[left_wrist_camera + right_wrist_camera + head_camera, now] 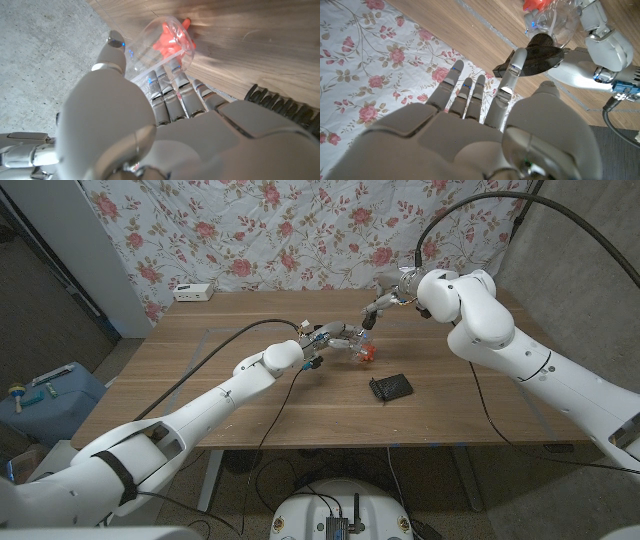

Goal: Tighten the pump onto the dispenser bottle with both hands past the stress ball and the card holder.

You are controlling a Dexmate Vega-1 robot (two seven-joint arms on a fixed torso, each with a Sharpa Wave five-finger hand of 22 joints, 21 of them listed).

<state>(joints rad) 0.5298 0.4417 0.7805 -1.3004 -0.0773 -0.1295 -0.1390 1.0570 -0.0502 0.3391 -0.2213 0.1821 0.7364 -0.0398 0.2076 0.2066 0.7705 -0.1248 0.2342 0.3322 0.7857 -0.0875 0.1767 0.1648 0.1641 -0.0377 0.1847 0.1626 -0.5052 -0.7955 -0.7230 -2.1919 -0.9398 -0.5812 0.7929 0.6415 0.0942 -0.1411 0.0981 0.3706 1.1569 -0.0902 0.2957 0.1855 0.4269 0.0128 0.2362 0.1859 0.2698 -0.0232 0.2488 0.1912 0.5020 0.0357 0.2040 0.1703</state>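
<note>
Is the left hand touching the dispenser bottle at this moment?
Touching. The left wrist view shows the left hand with its fingers wrapped against the clear dispenser bottle, no gap between them.

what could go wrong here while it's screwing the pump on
1. The left robot hand holds the clear dispenser bottle tilted; a smooth bottle could turn in its grasp as the pump is twisted.
2. The right robot hand has mostly spread fingers, with one finger against the dark pump; that light contact may slip off.
3. The orange stress ball sits right beside the bottle and could get knocked, and the black card holder lies nearby.
</note>
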